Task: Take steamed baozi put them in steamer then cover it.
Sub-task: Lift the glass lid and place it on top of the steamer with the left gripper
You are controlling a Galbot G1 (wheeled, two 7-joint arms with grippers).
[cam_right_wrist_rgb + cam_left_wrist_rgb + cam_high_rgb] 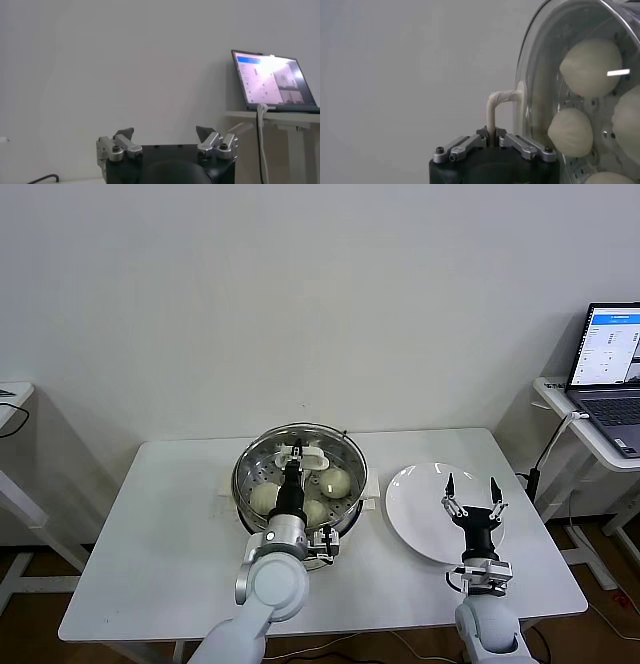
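Observation:
The steamer (248, 467), a shiny steel pot, stands mid-table with several cream-white baozi (335, 481) inside on the perforated tray. The clear glass cover (345, 446) lies over the pot. My left gripper (296, 452) is shut on the cover's cream-white bar handle (312, 455). In the left wrist view the fingers (491, 135) pinch the handle (495, 102), and the baozi (590, 67) show through the glass (535, 75). My right gripper (470, 486) is open and empty above the white plate (420, 494). It also shows open in the right wrist view (165, 132).
The plate is bare and lies to the right of the steamer. A laptop (610, 374) stands on a side table at the far right and also shows in the right wrist view (272, 80). A cable (550, 449) hangs by the table's right edge.

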